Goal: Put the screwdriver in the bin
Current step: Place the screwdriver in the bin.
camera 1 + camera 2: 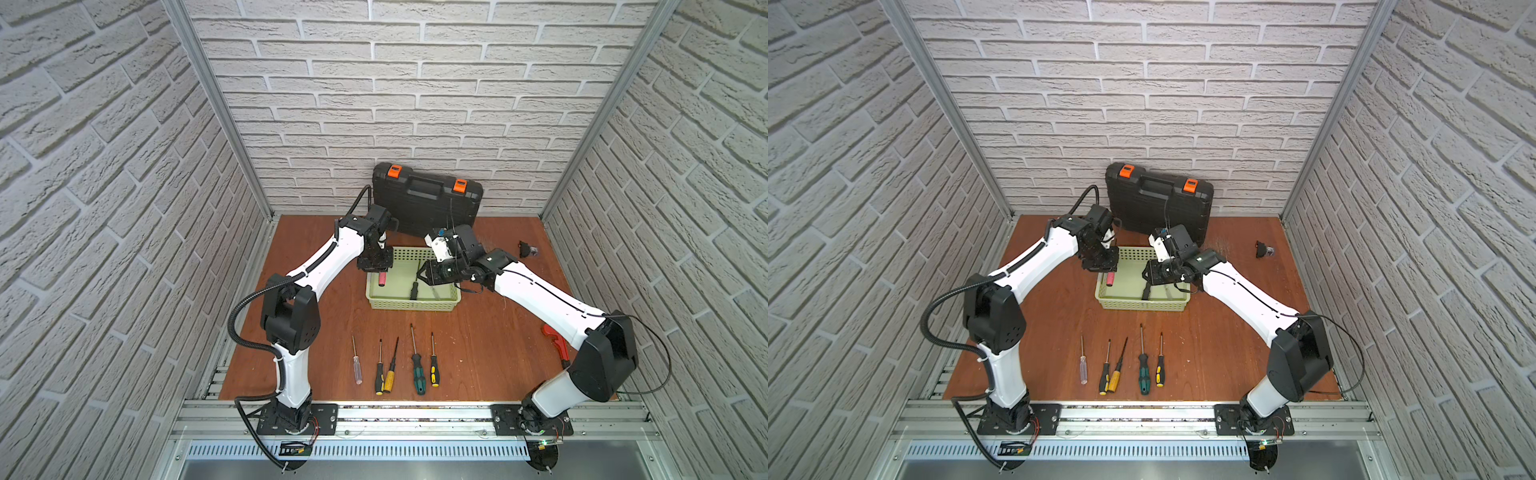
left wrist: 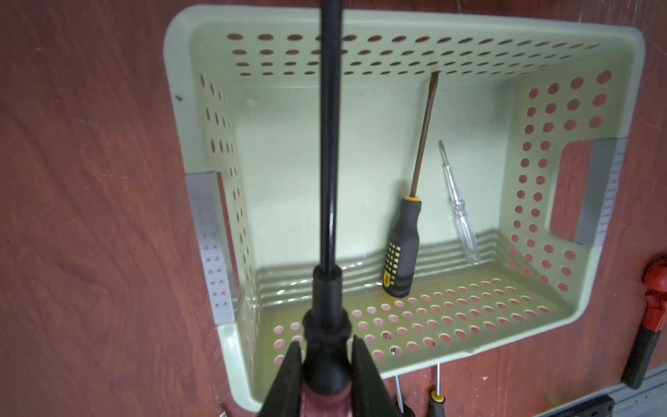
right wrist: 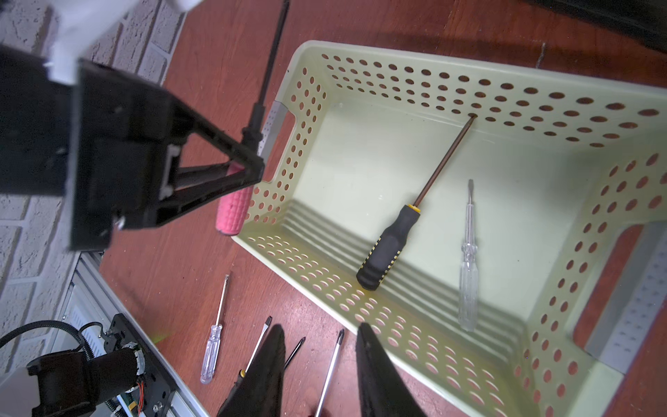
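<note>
In both top views the left end effector (image 1: 377, 268) hangs over the end of the bin (image 1: 411, 308) nearest its own arm, clamped on the pink-handled screwdriver (image 1: 381, 279). Only the butt of the handle pokes out; the shaft is hidden under the wrist. The right end effector (image 1: 424, 274) hovers over the bin's other half, its gap unreadable from here. In the left wrist view the jaws pinch the black collar where shaft meets grip, and the long black shaft runs out over the bin floor until the frame cuts off its tip. I judge it a stiff, handle-heavy tool with a ribbed, unslippery grip, so the collar end of the handle seems the right hold, though the long shaft could catch the rim. In the right wrist view the right end effector's jaws stand partly apart with nothing between them. Whether the pink handle sits inside or just outside the bin's end wall is hard to say. A black-and-yellow screwdriver (image 3: 382, 252) and a clear-handled screwdriver (image 3: 468, 267) already lie inside.
</note>
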Controlling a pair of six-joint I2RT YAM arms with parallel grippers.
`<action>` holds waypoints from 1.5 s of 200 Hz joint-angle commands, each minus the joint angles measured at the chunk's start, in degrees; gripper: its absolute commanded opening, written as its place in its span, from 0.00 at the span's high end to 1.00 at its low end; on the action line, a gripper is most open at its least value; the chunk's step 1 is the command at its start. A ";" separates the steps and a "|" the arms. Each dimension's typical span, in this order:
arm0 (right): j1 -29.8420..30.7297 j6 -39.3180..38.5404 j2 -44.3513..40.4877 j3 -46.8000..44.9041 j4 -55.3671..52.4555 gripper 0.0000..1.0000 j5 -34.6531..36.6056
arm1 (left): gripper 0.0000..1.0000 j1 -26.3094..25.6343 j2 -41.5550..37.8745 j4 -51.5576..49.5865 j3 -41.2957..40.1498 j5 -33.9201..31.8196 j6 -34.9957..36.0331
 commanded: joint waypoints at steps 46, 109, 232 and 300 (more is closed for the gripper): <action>-0.10 -0.98 -3.44 -3.64 -0.76 0.65 1.85 | 0.92 1.42 8.26 1.40 5.35 4.54 2.49; -0.12 -0.42 -2.97 -5.05 0.25 0.65 1.26 | 0.93 1.21 8.81 4.28 0.74 5.12 1.41; -0.07 -0.06 -2.79 -6.35 0.49 0.65 0.91 | 0.89 0.12 12.16 6.25 -1.50 3.18 0.89; -0.07 -0.15 -2.97 -6.99 0.91 0.65 0.81 | 0.80 -0.07 13.37 6.34 -1.43 2.00 0.45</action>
